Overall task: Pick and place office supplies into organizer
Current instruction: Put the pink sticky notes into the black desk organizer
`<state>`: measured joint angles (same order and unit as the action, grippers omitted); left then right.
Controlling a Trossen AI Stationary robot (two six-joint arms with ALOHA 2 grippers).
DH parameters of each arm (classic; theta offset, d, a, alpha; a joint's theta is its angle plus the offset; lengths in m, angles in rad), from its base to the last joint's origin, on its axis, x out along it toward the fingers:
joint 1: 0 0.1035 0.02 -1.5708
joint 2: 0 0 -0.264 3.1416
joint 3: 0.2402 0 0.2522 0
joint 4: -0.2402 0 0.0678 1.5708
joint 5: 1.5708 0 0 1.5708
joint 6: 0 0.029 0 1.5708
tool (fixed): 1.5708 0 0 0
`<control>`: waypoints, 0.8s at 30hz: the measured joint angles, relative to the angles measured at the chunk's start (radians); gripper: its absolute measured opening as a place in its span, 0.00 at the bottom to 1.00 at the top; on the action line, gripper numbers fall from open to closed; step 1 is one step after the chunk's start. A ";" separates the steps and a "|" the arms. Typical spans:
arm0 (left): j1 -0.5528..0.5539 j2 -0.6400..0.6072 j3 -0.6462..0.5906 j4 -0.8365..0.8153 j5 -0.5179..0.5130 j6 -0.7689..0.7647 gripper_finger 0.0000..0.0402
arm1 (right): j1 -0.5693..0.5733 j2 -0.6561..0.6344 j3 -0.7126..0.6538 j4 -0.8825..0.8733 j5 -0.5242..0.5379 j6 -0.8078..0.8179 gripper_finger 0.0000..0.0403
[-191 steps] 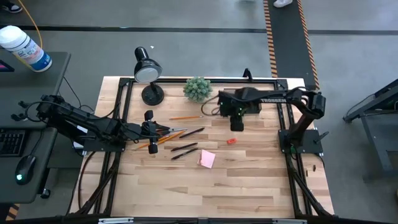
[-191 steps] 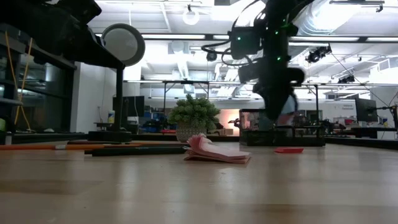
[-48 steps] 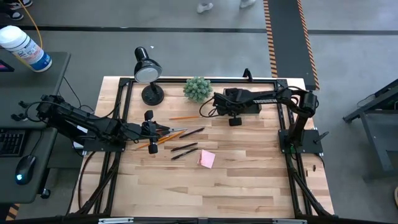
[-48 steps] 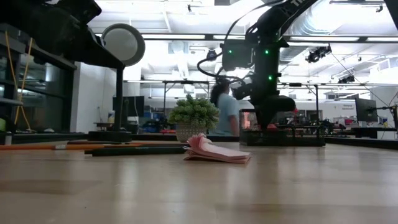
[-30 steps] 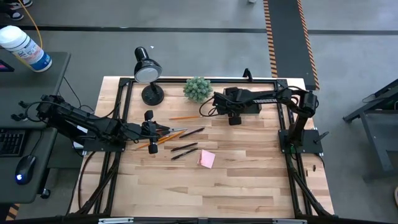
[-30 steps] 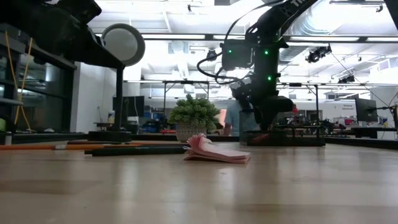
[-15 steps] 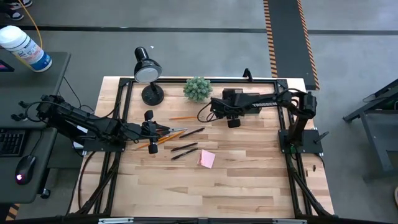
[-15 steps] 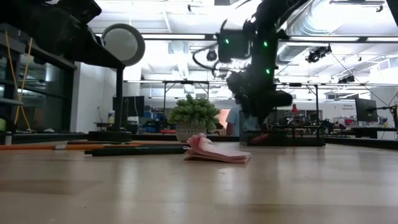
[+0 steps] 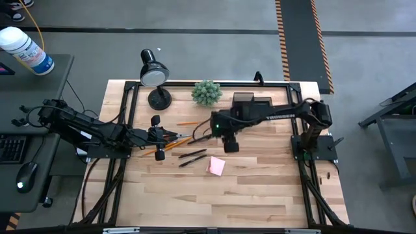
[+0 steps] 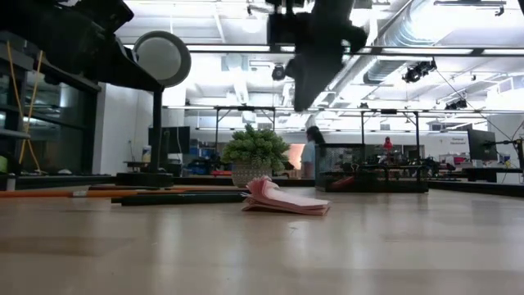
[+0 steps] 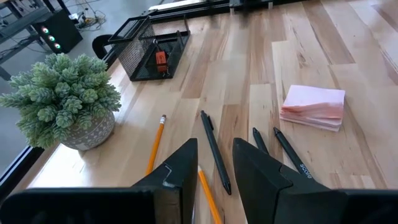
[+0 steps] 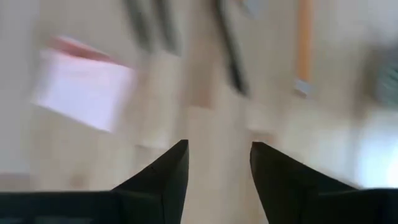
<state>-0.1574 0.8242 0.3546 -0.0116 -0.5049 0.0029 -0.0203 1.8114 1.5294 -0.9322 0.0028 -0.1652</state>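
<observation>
On the left side of the high view, my left arm reaches in from the table's left edge. The left gripper [image 9: 156,134] sits up in the air over the wood at middle left. It is part open and has hold of nothing. The red-handled scissors [image 9: 172,136] lie right beside its tip, and orange pencils [image 9: 161,150] lie just below them.

Above that, at the upper left of the table, stands the black desk lamp [image 9: 155,75].

A bit more to the right, three black pens [image 9: 192,156] lie near the middle of the table. One more pencil [image 9: 193,123] lies above them. The green plant ball [image 9: 206,92] sits at the top middle, by the far edge.

The pink sticky-note pad [image 9: 216,166] lies flat just right of the pens. It touches nothing else.

Next comes my right gripper [image 9: 231,144], in the middle of the frame, up in the air above the table. It is a little above and to the right of the pad. Its wrist view shows the two fingers [image 12: 163,171] part open with only bare wood between them. It holds nothing.

The black organizer [image 9: 244,99] sits at the upper right, partly under the right arm. In the left wrist view, a small red eraser [image 11: 160,59] lies in its low tray.
</observation>
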 joint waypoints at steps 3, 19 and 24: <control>0.000 0.000 0.000 0.000 0.000 0.000 0.22 | 0.056 0.000 0.010 0.024 -0.045 0.009 0.40; 0.000 0.000 0.000 0.000 0.000 0.000 0.22 | 0.258 0.011 0.010 0.190 0.111 -0.380 0.40; 0.000 0.000 0.000 0.000 0.000 0.000 0.22 | 0.252 0.027 0.010 0.219 0.007 -0.427 0.40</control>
<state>-0.1577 0.8242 0.3546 -0.0113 -0.5049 0.0030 0.2313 1.8383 1.5391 -0.7137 0.0101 -0.5921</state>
